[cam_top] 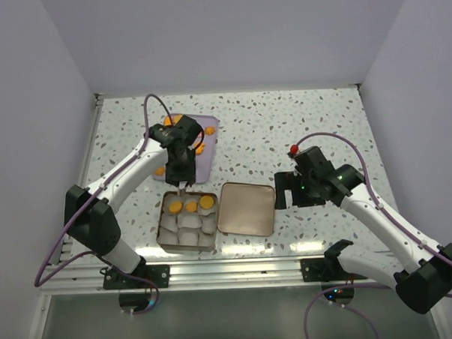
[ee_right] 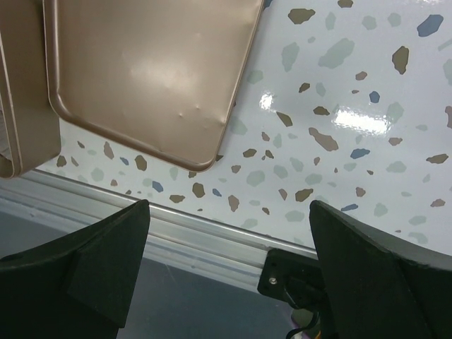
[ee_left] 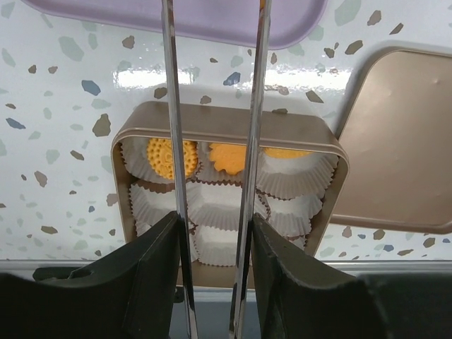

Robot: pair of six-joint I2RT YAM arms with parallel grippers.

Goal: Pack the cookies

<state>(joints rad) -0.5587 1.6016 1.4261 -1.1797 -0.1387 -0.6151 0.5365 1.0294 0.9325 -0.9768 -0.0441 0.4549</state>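
Three orange cookies lie in white paper cups in the back row of the gold tin (cam_top: 162, 226): a round one (ee_left: 169, 157), a star one (ee_left: 227, 158) and one partly hidden (ee_left: 286, 152). More orange cookies (cam_top: 168, 121) lie on the lilac tray (cam_top: 211, 166). My left gripper (cam_top: 179, 170) (ee_left: 213, 219) is shut on metal tweezers (ee_left: 171, 106), held over the tin's back edge. The tweezer tips run out of the top of the left wrist view. My right gripper (cam_top: 283, 191) (ee_right: 229, 212) is open and empty, above the table right of the lid.
The tin's gold lid (cam_top: 246, 208) (ee_right: 148, 70) lies flat just right of the tin (ee_left: 212, 113). The other paper cups (ee_left: 219, 205) in the tin hold nothing. An aluminium rail (ee_right: 212, 236) runs along the table's near edge.
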